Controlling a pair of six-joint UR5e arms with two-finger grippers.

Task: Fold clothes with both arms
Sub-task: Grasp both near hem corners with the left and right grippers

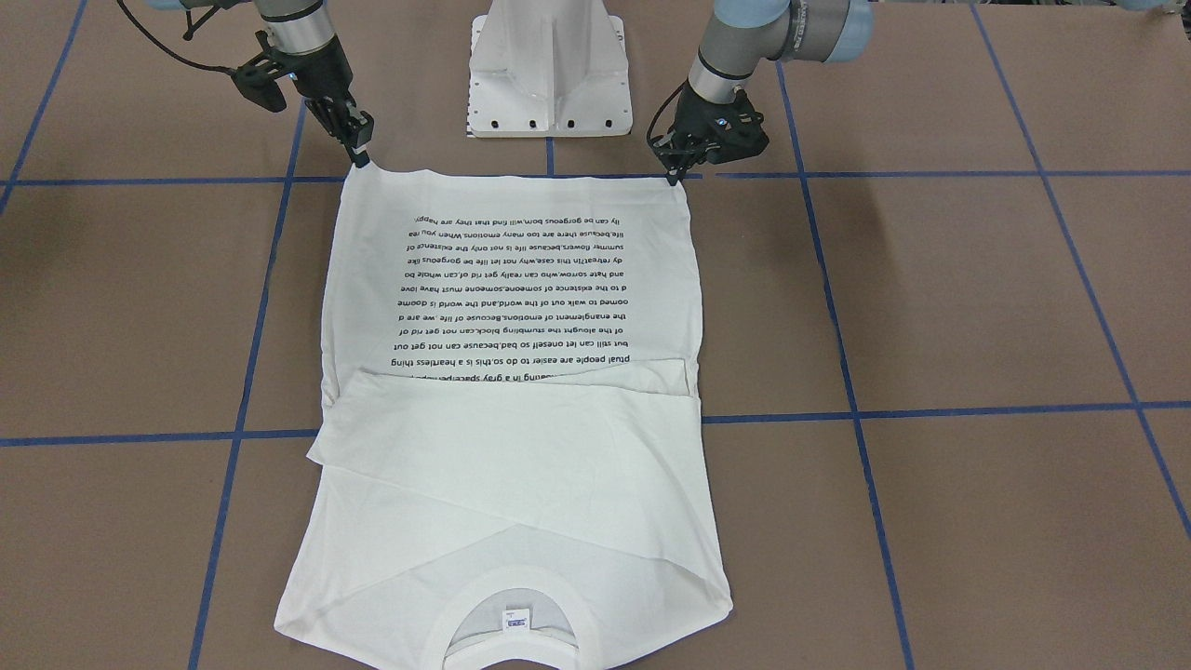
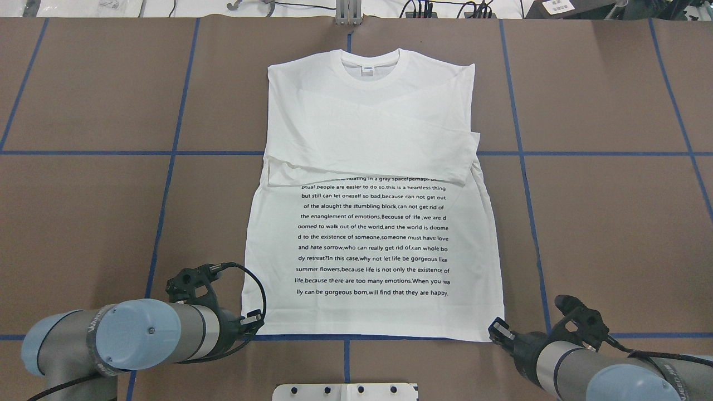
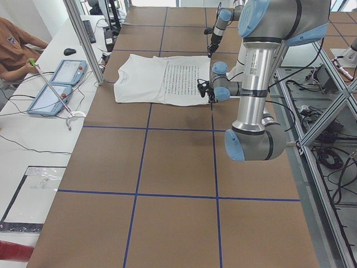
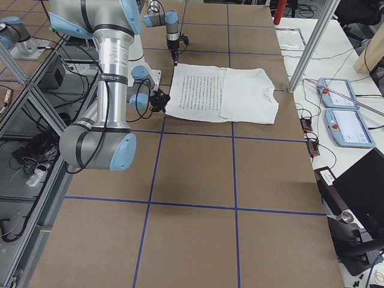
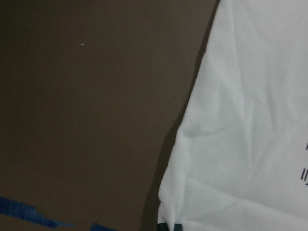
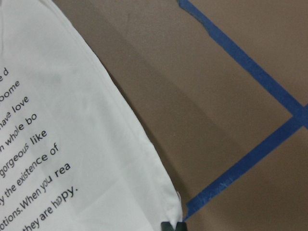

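T-shirt (image 2: 379,111) top text line (image 2: 384,179) half hidden under sleeve (image 2: 384,153); neck tag (image 2: 368,69) print unreadable.

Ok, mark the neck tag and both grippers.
neck tag (image 1: 515,619), exterior front-facing view, centre of the label.
left gripper (image 1: 672,173), exterior front-facing view, between its fingertips.
right gripper (image 1: 359,160), exterior front-facing view, between its fingertips.

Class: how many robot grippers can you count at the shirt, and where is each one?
2. The left gripper sits at one hem corner of the shirt, the right gripper at the other.
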